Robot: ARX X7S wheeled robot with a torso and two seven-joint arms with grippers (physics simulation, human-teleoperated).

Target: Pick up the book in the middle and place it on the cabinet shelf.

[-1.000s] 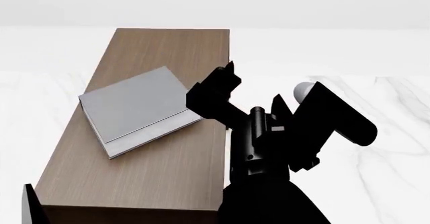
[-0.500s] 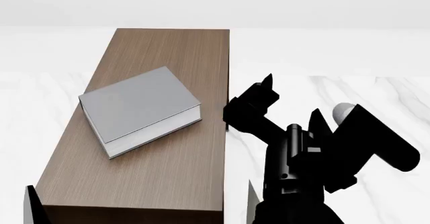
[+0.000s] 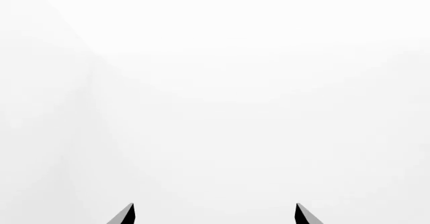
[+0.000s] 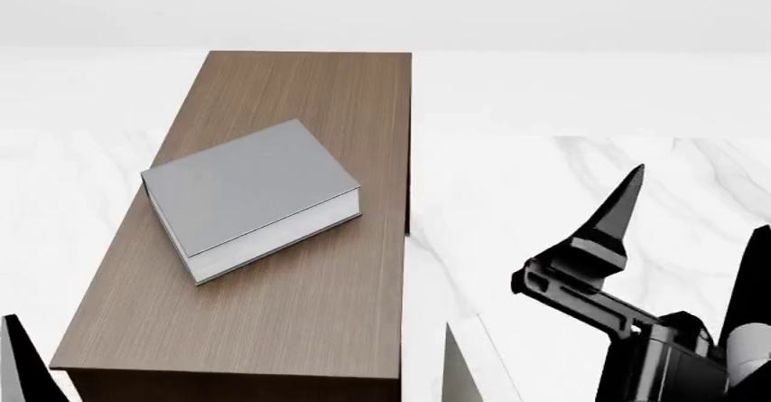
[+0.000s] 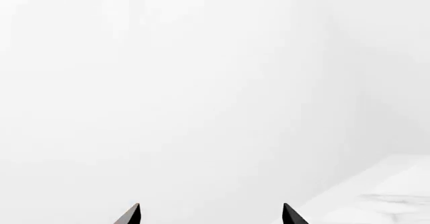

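The grey book [image 4: 247, 196] lies flat and askew on the brown top of the cabinet shelf [image 4: 349, 86], white page edges showing, with nothing touching it. The right gripper [image 4: 602, 230] hangs well apart to its right over the white marbled floor [image 4: 506, 176], fingers spread and empty. The left gripper [image 3: 213, 215] is also spread wide, holding nothing.
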